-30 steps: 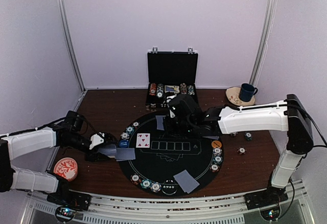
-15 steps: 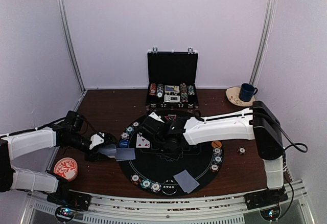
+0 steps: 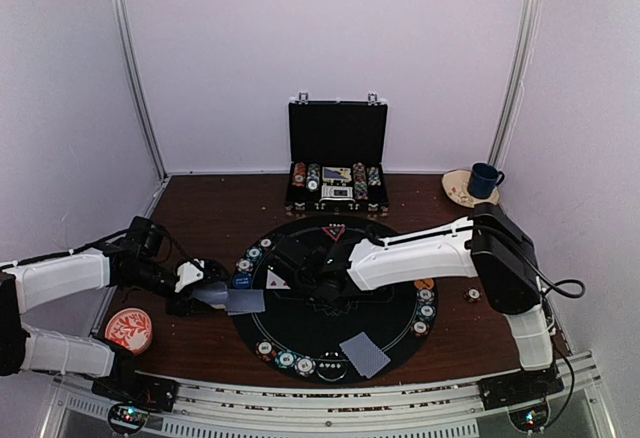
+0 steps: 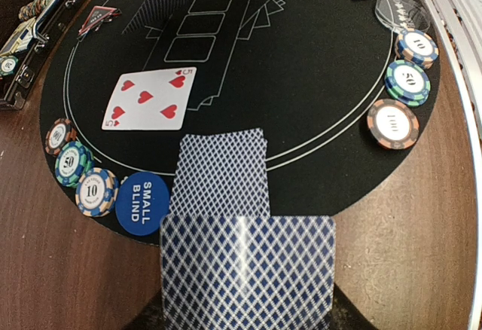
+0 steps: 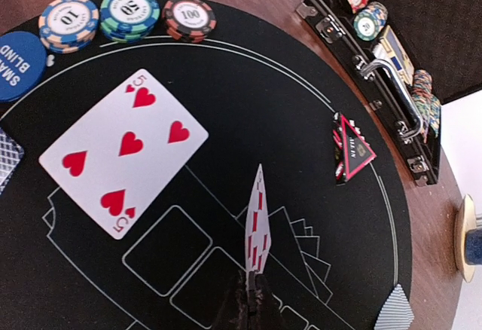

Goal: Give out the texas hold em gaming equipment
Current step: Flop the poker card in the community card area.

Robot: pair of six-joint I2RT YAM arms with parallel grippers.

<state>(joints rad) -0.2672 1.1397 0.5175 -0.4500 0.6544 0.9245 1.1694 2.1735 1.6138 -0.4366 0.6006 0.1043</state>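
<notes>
Blue disc [image 4: 144,202]: white capitals "SMALL BLIND", set in two lines; in the right wrist view the frame edge cuts the upper word. Face-up card [image 4: 149,98]: red "5" over a small heart at two opposite corners, five red heart pips. Chips next to the blue disc, face values printed at centre: orange-edged chip [image 4: 94,191] "10"; green-edged chip [image 4: 69,162] "50"; dark-edged chip [image 5: 188,15] "100". Chips at the opposite rim of the black mat [image 4: 316,59]: far orange-edged chip [image 4: 416,44] "10"; far green-edged chip [image 4: 407,80] "50"; far red-edged chip [image 4: 393,123] "100". Red triangle marker [image 5: 352,149]: lettering present, too small to read for certain.
</notes>
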